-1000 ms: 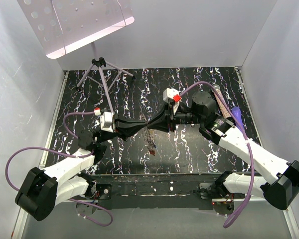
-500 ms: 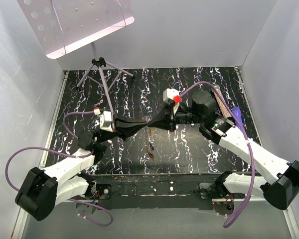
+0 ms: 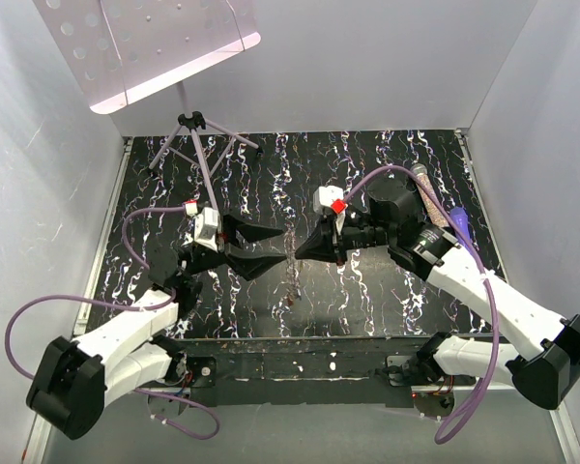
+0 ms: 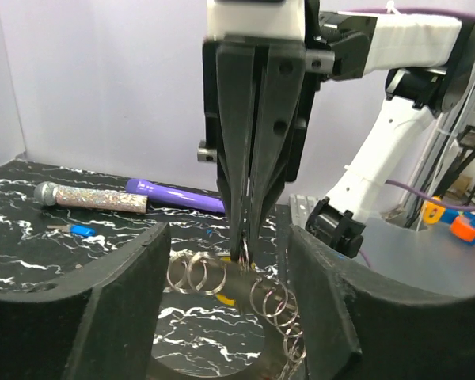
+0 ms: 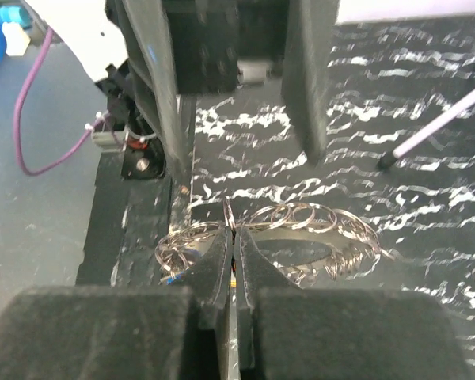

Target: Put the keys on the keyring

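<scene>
The keyring (image 4: 279,303) is a chain of several silver split rings hanging above the table. My right gripper (image 3: 297,253) is shut on one ring (image 5: 229,215) at the chain's middle, and loops droop to both sides (image 5: 317,218). A yellow-headed key (image 4: 222,297) shows among the rings. A reddish key (image 3: 290,298) dangles at the chain's low end. A blue-headed key (image 4: 81,230) lies loose on the table. My left gripper (image 3: 277,247) faces the right one, open, its fingers (image 4: 119,293) standing either side of the chain without touching it.
A purple marker (image 4: 174,195) and a glittery tube (image 4: 91,198) lie at the table's right side, behind the right arm. A music stand's tripod (image 3: 198,135) stands at the back left. White walls close in the black marbled table (image 3: 367,290).
The left gripper let go of the ring and opened. The right gripper closed on the ring and holds the chain alone, a little lower and nearer.
</scene>
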Robot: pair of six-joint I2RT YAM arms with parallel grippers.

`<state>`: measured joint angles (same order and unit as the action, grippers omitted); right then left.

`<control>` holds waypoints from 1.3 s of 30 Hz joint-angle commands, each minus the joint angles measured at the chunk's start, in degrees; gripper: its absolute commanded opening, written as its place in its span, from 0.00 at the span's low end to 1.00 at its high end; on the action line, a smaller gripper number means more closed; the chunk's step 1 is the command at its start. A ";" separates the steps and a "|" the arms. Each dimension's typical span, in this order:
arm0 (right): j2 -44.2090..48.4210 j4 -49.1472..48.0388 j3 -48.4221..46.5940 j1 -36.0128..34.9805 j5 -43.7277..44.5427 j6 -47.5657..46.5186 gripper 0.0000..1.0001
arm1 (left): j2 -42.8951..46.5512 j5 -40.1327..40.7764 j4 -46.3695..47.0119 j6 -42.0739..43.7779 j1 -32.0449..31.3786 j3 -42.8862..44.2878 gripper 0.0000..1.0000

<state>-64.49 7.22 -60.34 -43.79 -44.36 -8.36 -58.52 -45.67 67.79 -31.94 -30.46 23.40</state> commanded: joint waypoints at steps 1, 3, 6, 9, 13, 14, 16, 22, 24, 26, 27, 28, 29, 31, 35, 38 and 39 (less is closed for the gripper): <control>1.03 10.33 -4.08 1.60 -3.27 -6.57 0.01 | 7.09 -3.28 -22.56 3.98 1.89 6.29 0.66; 1.12 14.12 -4.61 2.22 -3.72 -8.77 0.01 | 8.77 -3.63 -33.72 7.58 2.16 9.37 0.76; 0.77 19.66 -5.75 2.92 -3.89 -12.28 0.01 | 7.64 -6.00 -49.91 11.98 2.24 15.61 0.81; 0.33 24.14 -6.72 3.36 -3.98 -15.18 0.01 | 3.96 -10.13 -57.31 13.05 2.24 20.36 0.82; -0.55 28.01 -7.78 3.89 -4.33 -17.13 0.01 | -0.09 -13.04 -61.89 12.52 2.07 25.11 0.81; -0.72 28.46 -7.87 3.89 -4.33 -17.30 0.01 | -0.80 -13.39 -62.07 12.43 1.89 25.73 0.80; -0.90 29.07 -7.78 4.06 -4.42 -17.30 0.01 | -2.11 -13.74 -63.21 12.43 1.20 27.22 0.79; -0.81 29.16 -6.99 4.59 -4.95 -16.34 0.01 | -6.07 -9.10 -73.83 18.48 -4.16 32.49 0.69; -0.73 28.99 -6.81 4.94 -5.21 -15.90 0.01 | -6.69 -7.34 -75.87 19.63 -5.22 33.55 0.65; -0.55 28.81 -6.55 5.12 -5.30 -15.28 0.01 | -7.31 -6.80 -77.19 20.25 -6.19 34.52 0.62; -0.55 28.81 -6.46 5.29 -5.39 -15.02 0.01 | -7.66 -6.45 -78.06 20.43 -6.45 34.96 0.61; -0.55 28.64 -6.29 5.38 -5.47 -14.67 0.01 | -7.83 -6.28 -78.68 20.52 -6.89 35.40 0.60; -0.46 28.46 -6.02 5.64 -5.65 -14.23 0.01 | -8.27 -6.19 -79.12 20.52 -7.33 35.75 0.59; -0.38 28.11 -5.50 5.91 -6.09 -13.44 0.01 | -9.06 -6.10 -80.26 20.52 -7.95 36.63 0.57; -0.11 27.58 -5.23 6.26 -6.27 -12.65 0.01 | -11.17 -5.40 -82.46 20.95 -9.44 38.21 0.52; -0.20 27.67 -5.06 6.35 -6.35 -12.47 0.01 | -12.32 -3.82 -84.05 22.27 -10.76 39.62 0.52; -0.20 27.58 -5.05 6.44 -6.44 -12.30 0.01 | -12.58 -3.55 -84.31 22.62 -11.11 39.97 0.51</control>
<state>-65.78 37.19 -65.01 -37.82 -48.21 -22.13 -70.81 -51.16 -13.41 -11.57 -40.18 60.18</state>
